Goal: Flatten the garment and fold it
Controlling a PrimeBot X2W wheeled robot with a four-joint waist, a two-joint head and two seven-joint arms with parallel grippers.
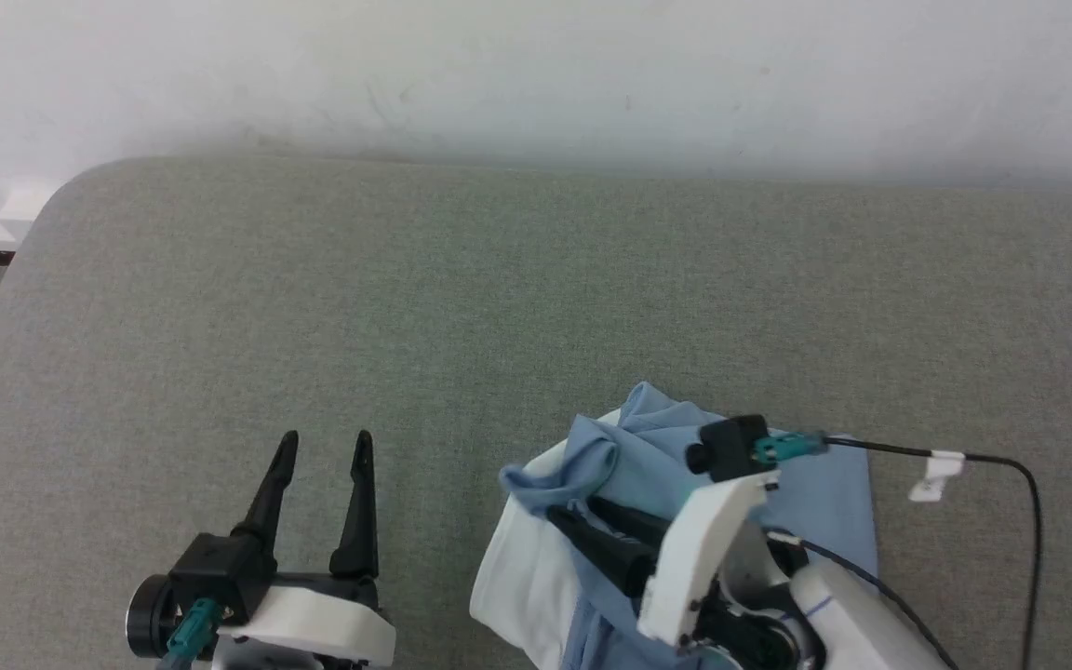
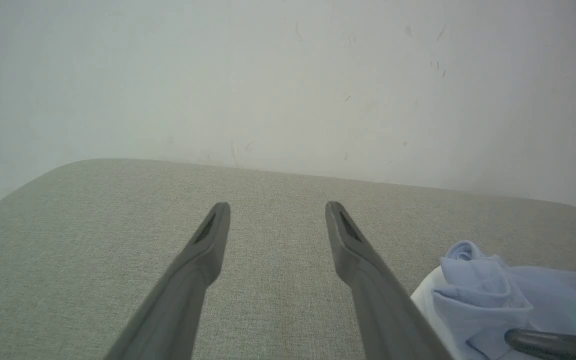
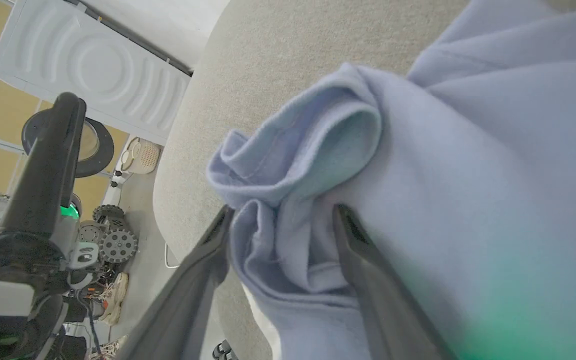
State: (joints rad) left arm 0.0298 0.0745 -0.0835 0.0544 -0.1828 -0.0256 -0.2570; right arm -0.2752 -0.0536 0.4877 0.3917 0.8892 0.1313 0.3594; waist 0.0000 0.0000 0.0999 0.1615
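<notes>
In the head view the garment [image 1: 648, 451] lies bunched at the near right of the grey fabric-covered worktop [image 1: 499, 279], with the right end effector [image 1: 575, 512] resting on it, while the left end effector [image 1: 327, 437] is over bare worktop to the left, fingers wide apart and holding nothing. In the left wrist view the left end effector [image 2: 275, 205] is spread over the worktop [image 2: 93, 250], and the garment [image 2: 483, 290] is at the lower right. In the right wrist view the right end effector [image 3: 282, 212] has its fingers apart, with a rolled fold of the garment [image 3: 468, 175] between them but not pinched.
</notes>
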